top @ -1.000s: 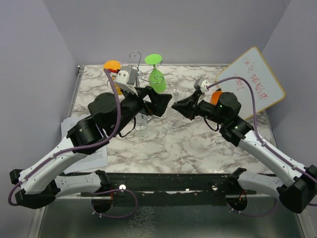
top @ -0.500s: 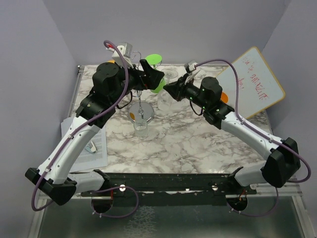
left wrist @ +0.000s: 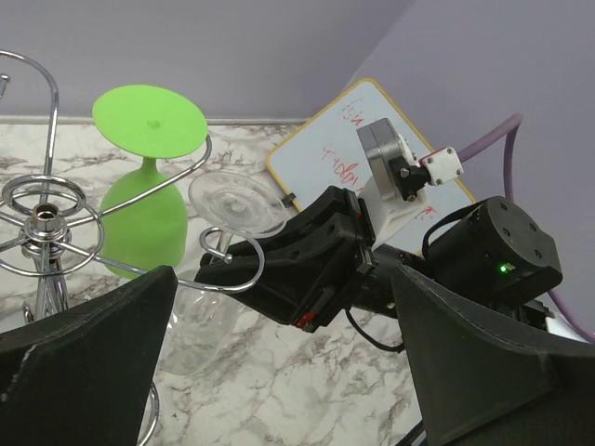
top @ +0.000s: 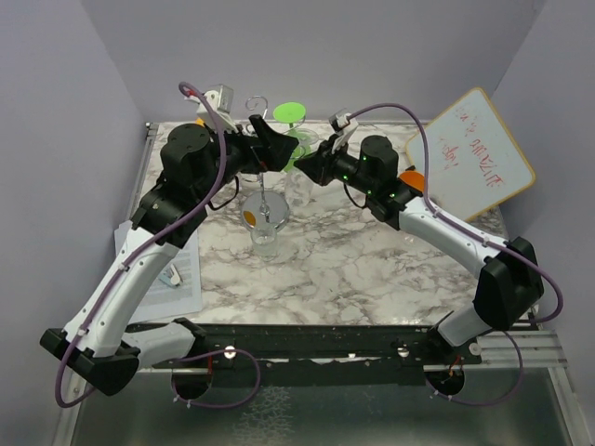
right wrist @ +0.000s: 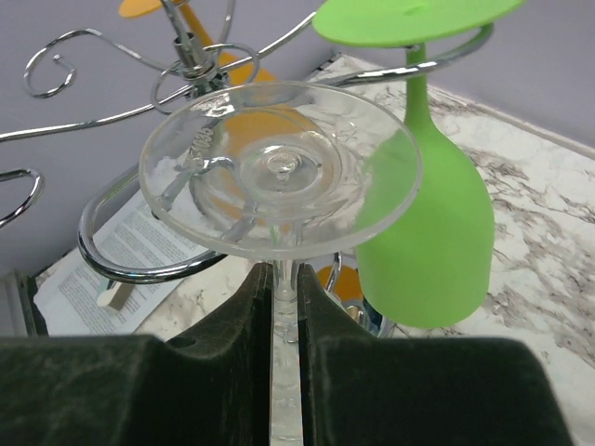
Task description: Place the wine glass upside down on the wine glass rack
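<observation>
My right gripper (right wrist: 284, 316) is shut on the stem of the clear wine glass (right wrist: 279, 172) and holds it upside down, foot up. The foot sits just above a curled arm (right wrist: 121, 260) of the silver wine glass rack (top: 265, 212); I cannot tell whether it rests on it. From the left wrist view I see the same foot (left wrist: 237, 200) over a scroll-ended arm (left wrist: 223, 269), with the right gripper (left wrist: 307, 265) below it. My left gripper (left wrist: 279, 372) is wide open and empty, held high beside the rack top (top: 274, 139).
A green glass (right wrist: 423, 232) hangs upside down on the neighbouring rack arm, close to the clear one. An orange glass (right wrist: 242, 121) hangs behind. A whiteboard (top: 474, 153) leans at the back right. Papers (top: 177, 269) lie at the left edge. A small clear cup (top: 267, 243) stands before the rack base.
Both arms sank slightly and moved back toward the rack top. The right gripper carried the clear glass to a rack arm next to the green glass.
</observation>
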You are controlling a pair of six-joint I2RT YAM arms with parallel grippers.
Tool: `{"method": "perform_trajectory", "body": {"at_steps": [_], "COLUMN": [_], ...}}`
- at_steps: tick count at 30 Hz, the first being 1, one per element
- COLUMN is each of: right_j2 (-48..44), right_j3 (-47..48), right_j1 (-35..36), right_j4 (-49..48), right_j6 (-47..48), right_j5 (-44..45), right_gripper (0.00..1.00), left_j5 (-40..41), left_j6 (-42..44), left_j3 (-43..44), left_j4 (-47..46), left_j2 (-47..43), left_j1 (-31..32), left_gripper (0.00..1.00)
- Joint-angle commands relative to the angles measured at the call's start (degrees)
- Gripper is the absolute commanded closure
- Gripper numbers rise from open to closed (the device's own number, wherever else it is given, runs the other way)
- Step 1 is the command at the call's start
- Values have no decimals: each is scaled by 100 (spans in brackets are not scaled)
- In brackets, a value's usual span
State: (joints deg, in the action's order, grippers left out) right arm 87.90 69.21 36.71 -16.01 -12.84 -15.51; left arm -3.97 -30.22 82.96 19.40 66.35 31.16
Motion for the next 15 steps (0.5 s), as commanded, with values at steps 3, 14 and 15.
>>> {"method": "perform_trajectory", "body": {"at_steps": [3, 14, 15], "right_j2": [69, 443, 482], "right_j3": [281, 671, 707], "right_j1": [29, 29, 29], "right_j4": [-515, -429, -423], "right_j6": [223, 11, -2], "right_j5": [-913, -1159, -1192], "right_gripper": [99, 99, 99], "left_j5": [170, 357, 353], "left_j6": [135, 731, 741], "left_j3": [-152, -403, -457], "left_j4": [11, 368, 378], "left_j2": [-383, -997, -1043], "left_j1": [-22, -22, -22], "left_gripper": [1, 1, 1]}}
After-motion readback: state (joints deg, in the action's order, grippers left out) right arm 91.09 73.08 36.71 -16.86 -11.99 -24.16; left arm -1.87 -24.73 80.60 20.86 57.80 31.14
